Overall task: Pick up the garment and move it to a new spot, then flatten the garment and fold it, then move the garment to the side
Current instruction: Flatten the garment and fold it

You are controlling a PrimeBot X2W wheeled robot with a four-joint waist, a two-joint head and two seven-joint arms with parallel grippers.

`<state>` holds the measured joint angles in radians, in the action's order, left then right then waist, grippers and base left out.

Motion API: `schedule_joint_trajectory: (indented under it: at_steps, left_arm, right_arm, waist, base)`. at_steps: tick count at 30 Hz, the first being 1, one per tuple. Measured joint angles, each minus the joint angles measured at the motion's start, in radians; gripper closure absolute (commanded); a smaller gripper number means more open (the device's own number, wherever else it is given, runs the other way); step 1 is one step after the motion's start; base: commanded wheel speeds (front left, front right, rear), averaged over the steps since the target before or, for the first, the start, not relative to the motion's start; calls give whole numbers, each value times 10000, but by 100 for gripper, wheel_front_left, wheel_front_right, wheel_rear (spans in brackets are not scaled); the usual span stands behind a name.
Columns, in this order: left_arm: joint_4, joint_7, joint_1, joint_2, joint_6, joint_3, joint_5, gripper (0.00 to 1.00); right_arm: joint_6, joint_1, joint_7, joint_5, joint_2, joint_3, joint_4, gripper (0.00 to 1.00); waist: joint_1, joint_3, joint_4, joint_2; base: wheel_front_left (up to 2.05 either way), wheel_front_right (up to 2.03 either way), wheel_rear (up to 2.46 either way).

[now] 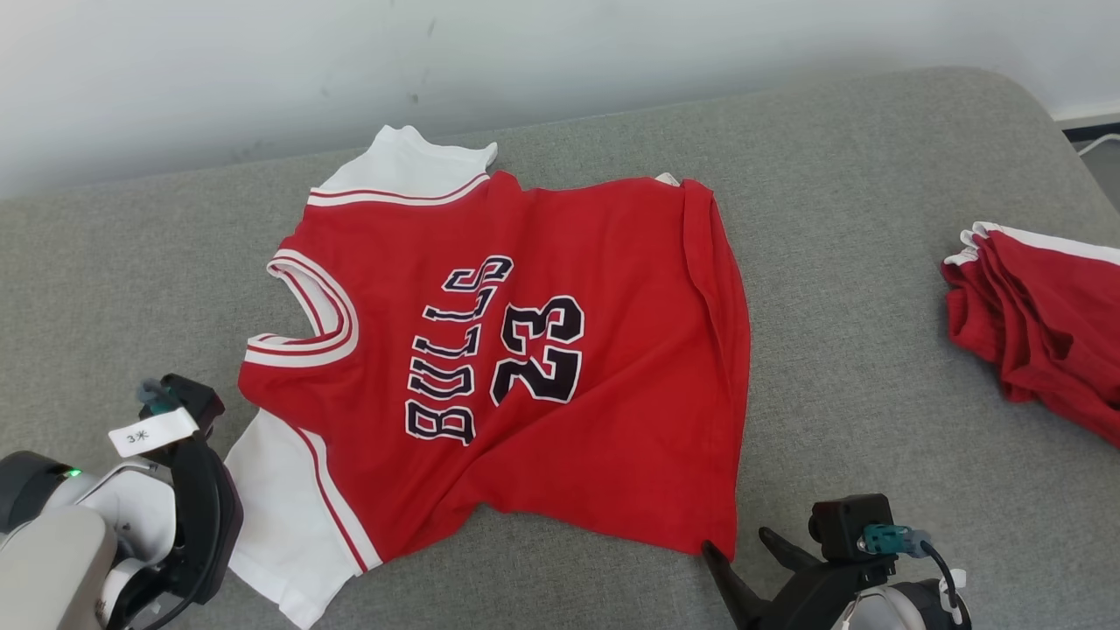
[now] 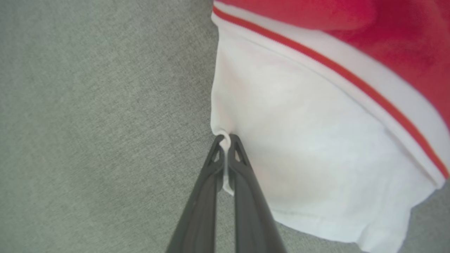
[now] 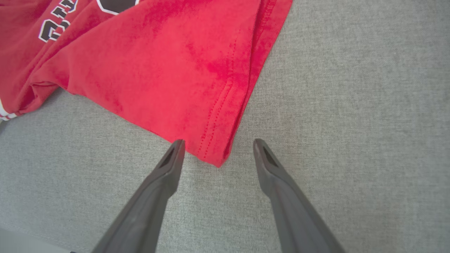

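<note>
Red "BULLS 23" cotton jersey with white sleeves (image 1: 525, 367) lies spread at frame centre on grey woven cushion (image 1: 875, 219). Left gripper (image 2: 225, 140), lower left: clamped on the white sleeve edge (fabric puckers between tips). Right gripper (image 3: 218, 143), lower right: jaws wide, red hem corner between them.

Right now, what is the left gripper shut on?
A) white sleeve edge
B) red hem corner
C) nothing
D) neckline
A: the left gripper is pinched shut on the edge of the white sleeve, with cloth showing between its fingers. The right gripper stands open at the red hem corner.
</note>
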<state>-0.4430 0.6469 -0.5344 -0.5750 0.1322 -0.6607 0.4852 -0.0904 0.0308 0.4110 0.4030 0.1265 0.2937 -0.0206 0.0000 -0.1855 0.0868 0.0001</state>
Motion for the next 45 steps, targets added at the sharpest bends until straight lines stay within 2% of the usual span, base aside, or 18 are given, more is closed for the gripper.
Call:
schedule_joint_trajectory:
  at_steps: [2, 3, 6, 7, 8, 10, 13, 15, 17, 18, 19, 22, 23, 30, 34, 40, 43, 45]
  left_arm:
    - [4, 6, -33, -6, 0, -38, 33, 100]
    - [12, 8, -77, 4, 0, -84, 102, 100]
    - [15, 10, -88, -2, 2, -105, 257, 100]
    - [17, 10, -89, 0, 2, -113, 270, 100]
    - [17, 10, -89, 0, 2, -127, 276, 100]
    - [17, 10, -92, 0, 2, -161, 305, 100]
    - [44, 12, -93, 2, 0, -217, 332, 100]
    - [61, 42, -109, 10, 0, -236, 349, 100]
    - [59, 42, -129, 8, 0, -249, 418, 100]
    - [59, 42, -129, 8, 0, -249, 418, 100]
    - [59, 42, -151, 8, 2, -259, 426, 100]
    - [88, 63, -245, 4, 2, -270, 445, 100]
    - [81, 81, -264, 6, 2, -272, 454, 100]
    - [48, 36, -279, 12, 0, -159, 604, 100]
    - [259, -585, -256, 71, -293, 328, 848, 100]
    - [2194, -2454, 1027, 79, -1611, 1588, 1191, 100]
    - [3164, -3298, 2204, 347, -2502, 2100, 1457, 100]
    - [3800, -3952, 2763, 685, -2738, 2631, 1628, 100]
  right_arm:
    - [-36, -36, 132, -29, -2, 25, -21, 0]
    - [-67, -32, 194, -31, -2, 21, -19, 18]
    - [-67, -67, 479, -46, -27, 121, 69, 24]
    - [-77, -79, 535, -50, -52, 142, 100, 23]
    - [-77, -113, 598, -61, -77, 148, 132, 16]
    - [-81, -219, 729, -61, -100, 148, 155, 18]
    - [-151, -253, 878, -61, -121, 144, 190, 30]
    - [-151, -284, 959, -61, -123, 134, 242, 26]
    - [-153, -405, 1085, -61, -130, 134, 303, 36]
    - [-153, -405, 1085, -61, -130, 134, 303, 53]
    - [-153, -444, 1097, -61, -138, 123, 309, 53]
    - [-163, -489, 1181, -61, -150, 102, 360, 73]
    - [-163, -543, 1187, -61, -151, 88, 399, 100]
    - [-165, -826, 1252, -61, -171, -65, 430, 100]
    - [-165, -874, 982, 180, -217, -472, -15, 100]
    - [-59, -941, 426, 729, -157, -1145, -1461, 100]
    - [-61, -759, 130, 790, 48, -1592, -2148, 100]
    - [-63, -621, 4, 800, 96, -1829, -2518, 100]
  waist:
    - [0, 1, -2, 0]
    - [0, 3, -16, 0]
    - [0, 6, -62, 0]
    - [0, 6, -73, 0]
    - [0, 5, -85, 0]
    - [0, -1, -111, 0]
    - [0, -17, -153, 0]
    - [0, -47, -188, 0]
    - [0, -71, -216, 0]
    - [0, -71, -216, 0]
    - [0, -83, -227, 0]
    - [0, -131, -251, 0]
    - [0, -156, -257, 0]
    - [0, -234, -271, 0]
    - [1, -213, -254, 0]
    - [1, -81, -89, 0]
    - [0, -33, -39, 0]
    - [0, 2, -44, 0]
  base:
    - [0, 0, 0]
    - [0, 0, 0]
    - [0, 0, 0]
    - [0, 0, 0]
    - [0, 0, 0]
    - [0, 0, 0]
    - [0, 0, 0]
    - [0, 0, 0]
    - [0, 0, 0]
    - [0, 0, 0]
    - [0, 0, 0]
    - [0, 0, 0]
    - [0, 0, 0]
    - [0, 0, 0]
    - [0, 0, 0]
    - [0, 0, 0]
    - [0, 0, 0]
    - [0, 0, 0]
